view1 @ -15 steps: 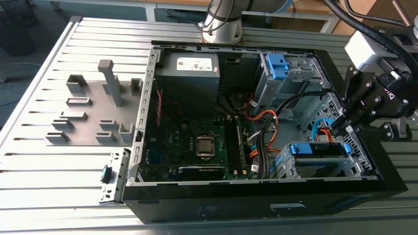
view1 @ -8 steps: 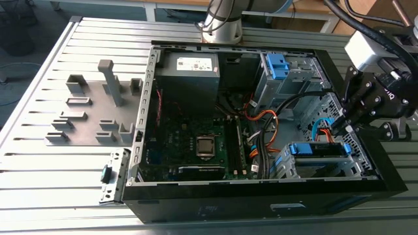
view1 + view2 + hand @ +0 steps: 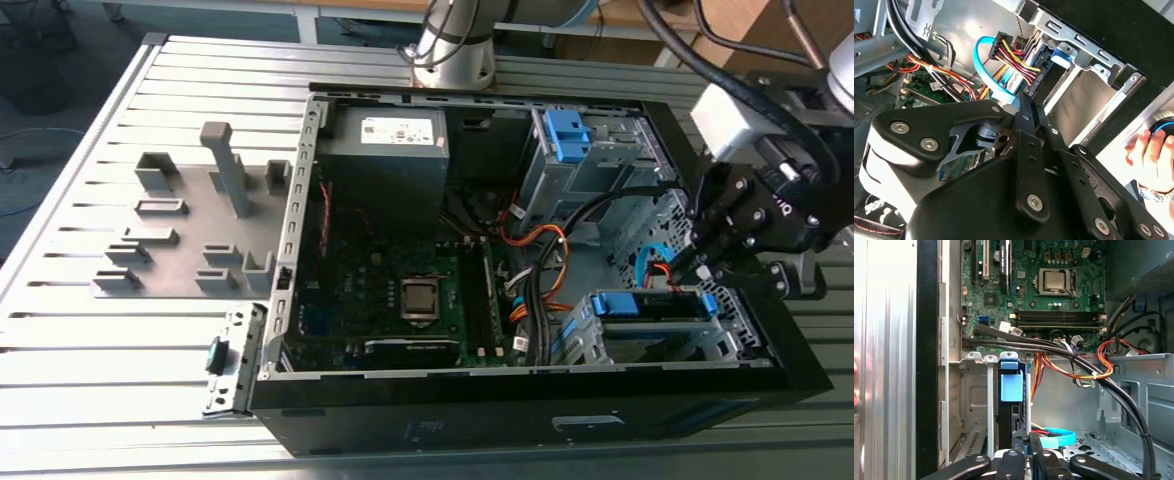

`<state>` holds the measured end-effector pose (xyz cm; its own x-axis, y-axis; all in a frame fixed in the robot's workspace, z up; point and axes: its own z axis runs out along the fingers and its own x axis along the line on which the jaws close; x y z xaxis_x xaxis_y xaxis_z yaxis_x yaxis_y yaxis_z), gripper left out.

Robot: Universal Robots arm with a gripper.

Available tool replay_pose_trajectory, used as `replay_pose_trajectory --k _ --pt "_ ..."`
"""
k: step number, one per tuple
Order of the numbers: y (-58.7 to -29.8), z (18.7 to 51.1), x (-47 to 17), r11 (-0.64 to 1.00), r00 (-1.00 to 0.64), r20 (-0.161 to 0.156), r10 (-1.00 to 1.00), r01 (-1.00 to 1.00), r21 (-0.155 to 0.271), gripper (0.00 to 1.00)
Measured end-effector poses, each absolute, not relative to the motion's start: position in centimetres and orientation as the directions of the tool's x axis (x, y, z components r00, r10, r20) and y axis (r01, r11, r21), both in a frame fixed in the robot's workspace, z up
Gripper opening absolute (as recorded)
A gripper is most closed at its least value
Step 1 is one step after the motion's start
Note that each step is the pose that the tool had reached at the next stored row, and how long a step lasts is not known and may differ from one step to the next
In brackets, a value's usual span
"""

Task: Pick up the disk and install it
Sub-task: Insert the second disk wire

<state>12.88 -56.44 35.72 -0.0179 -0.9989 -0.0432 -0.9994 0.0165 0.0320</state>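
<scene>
disk [image 3: 650, 304] stands on edge inside the drive cage [image 3: 607, 345], at the corner of the computer case [image 3: 467, 420] toward the exterior view's right. its blue bracket lies between the cage walls. the gripper [image 3: 683, 268] hangs just above this cage. its fingers [image 3: 1020, 447] are pressed close together and most likely pinch something. in both wrist views the tips are at the disk's near end; contact cannot be confirmed. a bundle of yellow, red and black wires [image 3: 1014, 57] and a light-blue data cable [image 3: 985, 65] reach the disk's end; whether they are plugged in cannot be told. judged from this position, pickup is complete and insertion is largely done. full seating of the bracket is not verifiable. a person's hand [image 3: 1149, 150] is outside the case.
</scene>
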Motion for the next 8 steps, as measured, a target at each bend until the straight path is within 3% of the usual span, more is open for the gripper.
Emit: replay_pose_trajectory --k 8 --pt "-56.4 34.5 12.5 0.017 -0.018 -0.043 -0.999 -0.999 0.032 0.16"
